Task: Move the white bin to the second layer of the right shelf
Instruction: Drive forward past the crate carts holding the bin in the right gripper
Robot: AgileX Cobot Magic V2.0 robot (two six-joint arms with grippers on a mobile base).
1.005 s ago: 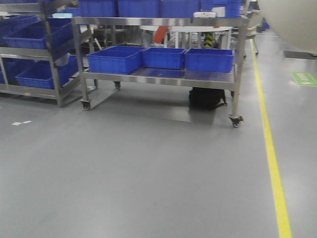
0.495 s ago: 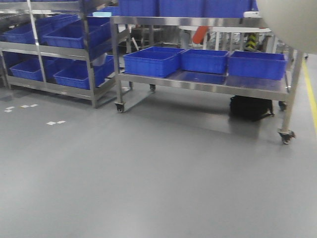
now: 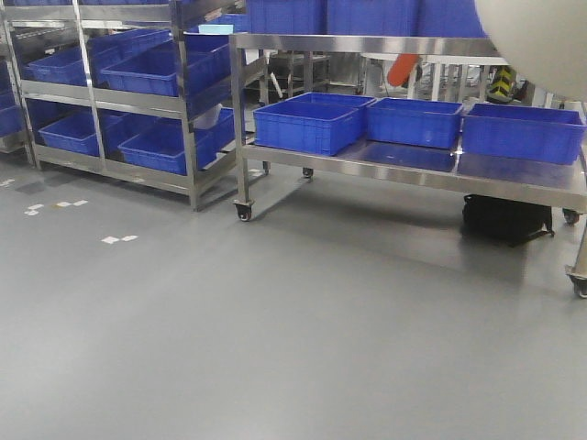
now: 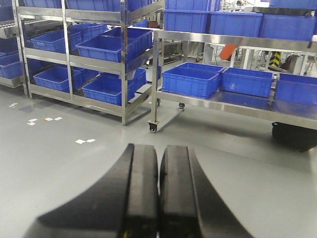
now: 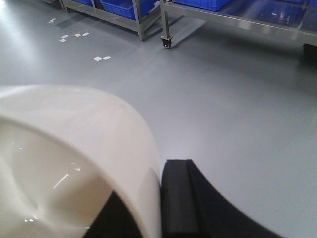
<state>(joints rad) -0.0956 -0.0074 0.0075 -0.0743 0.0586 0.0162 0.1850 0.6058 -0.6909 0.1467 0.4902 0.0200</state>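
The white bin (image 5: 74, 144) fills the lower left of the right wrist view, a cream tub with its hollow facing the camera. My right gripper (image 5: 157, 203) is shut on its wall, one black finger (image 5: 181, 198) outside and the other inside the rim. In the front view the white bin (image 3: 541, 41) shows as a pale curve in the top right corner, held high above the grey floor. My left gripper (image 4: 159, 188) is shut with nothing between its pads. The right shelf second layer holds blue crates.
A steel cart (image 3: 404, 170) on castors carries blue crates (image 3: 307, 124), with a black bag (image 3: 507, 220) beneath it. To its left stands a steel rack (image 3: 183, 110) full of blue crates. White markers (image 3: 119, 239) dot the grey floor.
The view has swung left: the cart slid right in the front view, the yellow floor line left the frame and the rack came fully in. The bin stays in my right gripper.
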